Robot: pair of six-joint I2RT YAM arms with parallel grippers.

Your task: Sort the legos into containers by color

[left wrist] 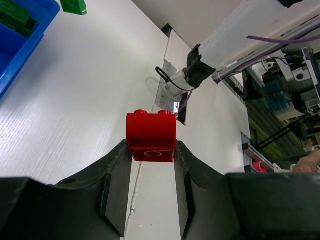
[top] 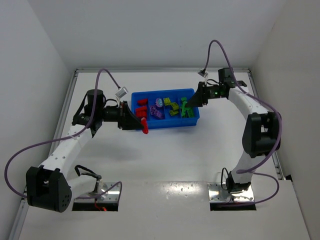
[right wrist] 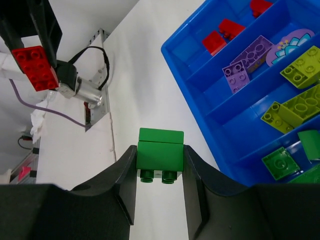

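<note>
Nearest, a red brick (left wrist: pixel 151 131) is clamped between the fingers of the left gripper (left wrist: pixel 151 150), above the white table (top: pixel 165 165) just off the near left corner of the blue tray (top: pixel 165 123). Farther right, a green brick (right wrist: pixel 160 148) is pinched by the right gripper (right wrist: pixel 160 161) above the tray's right end. Beyond, legos (right wrist: pixel 245 60) are seen sorted by colour in its four compartments (right wrist: pixel 190 47).
</note>
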